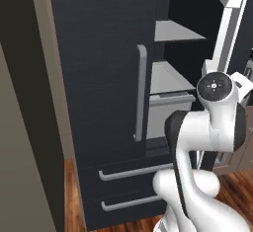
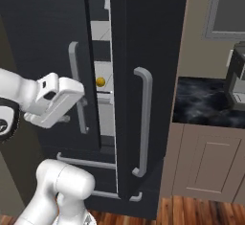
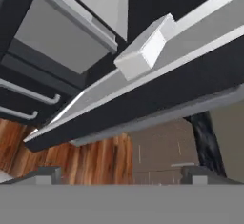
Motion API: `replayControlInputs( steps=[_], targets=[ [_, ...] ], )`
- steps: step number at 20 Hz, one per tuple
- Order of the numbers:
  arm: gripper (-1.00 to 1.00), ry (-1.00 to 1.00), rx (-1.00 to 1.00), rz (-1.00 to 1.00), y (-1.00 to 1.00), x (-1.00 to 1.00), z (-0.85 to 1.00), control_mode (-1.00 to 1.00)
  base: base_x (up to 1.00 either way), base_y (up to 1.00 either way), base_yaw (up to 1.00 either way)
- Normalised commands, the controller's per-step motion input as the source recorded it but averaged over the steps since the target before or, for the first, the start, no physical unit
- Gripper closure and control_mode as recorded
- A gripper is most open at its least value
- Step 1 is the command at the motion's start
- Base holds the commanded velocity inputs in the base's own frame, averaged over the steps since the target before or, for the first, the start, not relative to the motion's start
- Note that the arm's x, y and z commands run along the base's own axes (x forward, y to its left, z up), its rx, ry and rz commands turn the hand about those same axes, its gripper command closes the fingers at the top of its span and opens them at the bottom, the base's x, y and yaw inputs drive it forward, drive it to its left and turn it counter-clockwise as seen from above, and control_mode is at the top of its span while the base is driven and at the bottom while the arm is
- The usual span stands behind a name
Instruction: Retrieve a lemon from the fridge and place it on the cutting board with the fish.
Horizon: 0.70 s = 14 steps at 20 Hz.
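Observation:
The dark fridge (image 1: 99,78) stands in front of me, its left door shut and its right door (image 2: 148,51) swung partway open. Through the gap, the small yellow lemon (image 2: 100,82) rests on a grey inner shelf. My gripper (image 2: 81,105) hovers at mid height in front of the fridge, left of the gap and apart from the lemon. In the hand view, the gripper (image 3: 124,175) is open, fingertips (image 3: 47,173) far apart and empty, with the right door's grey bar handle (image 3: 143,51) crossing just ahead. The cutting board and the fish are out of view.
Grey shelves and a pale inner drawer (image 1: 170,110) show inside the fridge, above two lower drawers with bar handles (image 1: 133,172). To the right are a dark stone counter (image 2: 206,104) with a coffee machine (image 2: 237,80), beige cabinets below and a wooden floor (image 2: 201,209).

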Motion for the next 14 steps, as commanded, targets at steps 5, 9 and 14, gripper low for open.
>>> replayControlInputs(
  steps=[5,9,14],
  targets=[
    [-1.0,0.31,-0.22,0.0,0.28,0.57,-0.25,-1.0,0.0,0.0,0.0],
    [-1.0,0.03,0.0,0.05,-0.13,0.61,-0.07,-1.0,0.0,0.0,0.0],
    [-1.0,0.0,0.0,0.14,-0.38,0.57,-0.21,-1.0,0.0,0.0,0.0]
  ],
)
